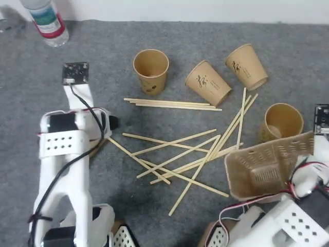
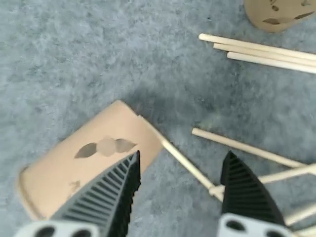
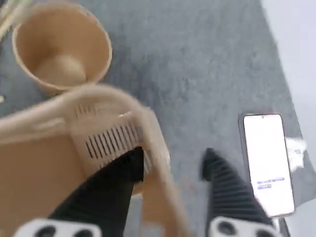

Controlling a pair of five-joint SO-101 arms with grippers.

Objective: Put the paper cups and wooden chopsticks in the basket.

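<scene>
The left end effector is hovering open over a tipped paper cup; I judge its thin wall risks crumpling or rolling away. The right end effector is straddling, jaws apart, the rim of the slotted basket, which is tilting at four o'clock and may be slipping. Slender wooden chopsticks are lying crossed at centre on the fuzzy grey bench.

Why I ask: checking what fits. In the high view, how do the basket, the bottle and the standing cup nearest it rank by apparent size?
Basket, largest.
Standing cup and bottle: unsure; the picture's edge cuts the bottle off, and what shows looks cup-sized.
</scene>
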